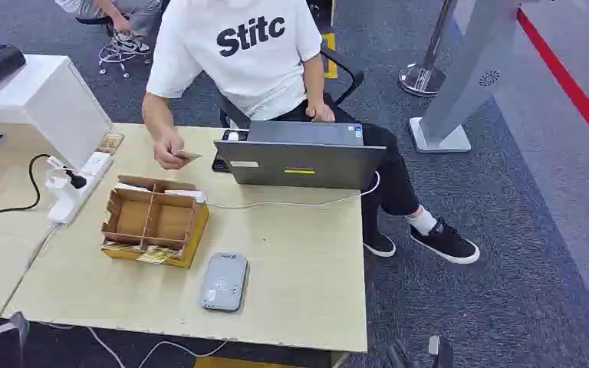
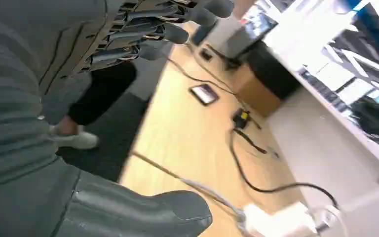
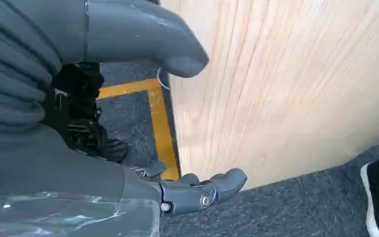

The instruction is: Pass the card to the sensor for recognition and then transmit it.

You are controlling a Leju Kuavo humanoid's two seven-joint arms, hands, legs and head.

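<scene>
A seated person in a white T-shirt holds a tan card (image 1: 188, 156) in one hand above the far side of the table. The grey flat sensor (image 1: 225, 281) lies on the table (image 1: 307, 268) near its front edge. My left hand (image 2: 24, 98) hangs low beside the table with its thumb (image 2: 143, 212) and fingers (image 2: 153, 29) spread and nothing in them. My right hand (image 3: 54, 163) is below the table's edge, its thumb (image 3: 148, 39) and fingers (image 3: 212, 190) also apart and holding nothing.
An open cardboard box with compartments (image 1: 153, 218) stands left of the sensor. A grey laptop (image 1: 299, 157) sits at the back with a white cable. A white power strip (image 1: 77, 188) and a white cabinet (image 1: 38, 100) are at left. A yellow floor line (image 3: 160, 123) runs beside the table.
</scene>
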